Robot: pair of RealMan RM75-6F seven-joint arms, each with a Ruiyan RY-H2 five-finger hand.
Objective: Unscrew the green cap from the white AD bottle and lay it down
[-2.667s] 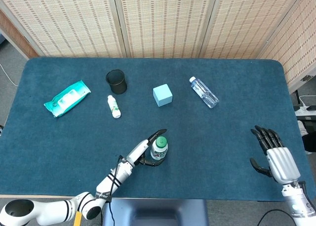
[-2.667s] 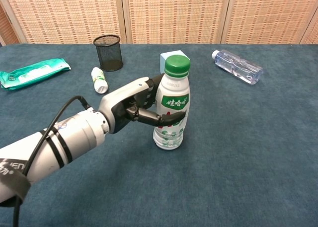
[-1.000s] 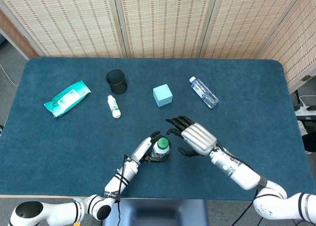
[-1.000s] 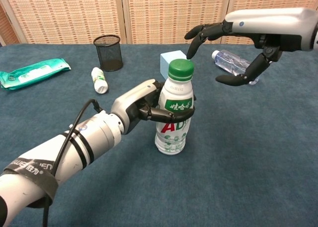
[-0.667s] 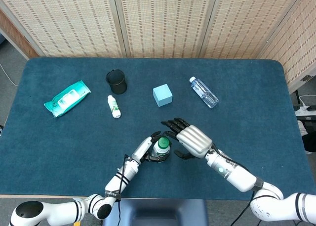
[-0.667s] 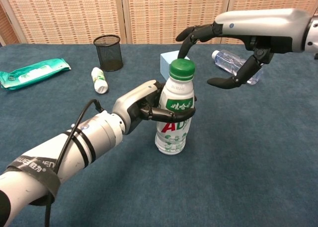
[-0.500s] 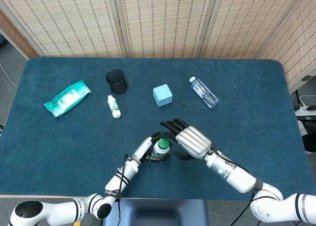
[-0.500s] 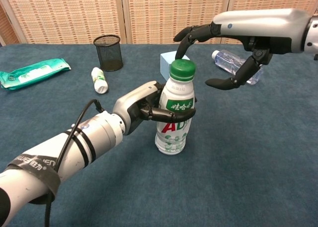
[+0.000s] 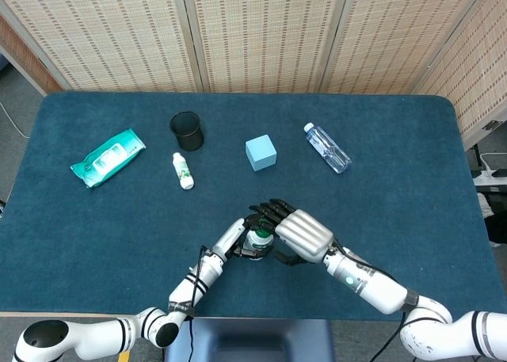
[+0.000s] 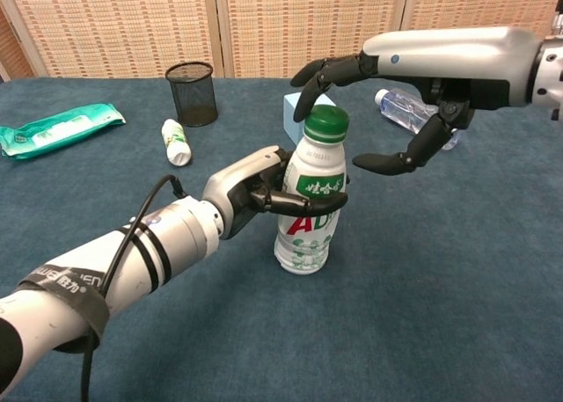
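Gripping the white AD bottle (image 10: 308,213) upright near the table's (image 9: 412,188) near edge, the left hand (image 10: 251,191) wraps its label.
The right hand (image 10: 396,85) hovers over the green cap (image 10: 326,123), fingers (image 10: 308,85) apart and curved around it, apparently not touching; the cap is on.

**A test room for a robot**

This looks like a lab, not a home. A big table (image 9: 396,140) is covered in dark blue cloth. Woven screens (image 9: 261,33) stand behind it like a wall. Small things lie spread out, well apart: a black mesh cup (image 9: 187,130), a light blue block (image 9: 261,152), a clear water bottle (image 9: 326,147), a green pack of wipes (image 9: 108,158) and a small white bottle (image 9: 183,171). White robot arms (image 10: 114,261) with black cables reach over the table.
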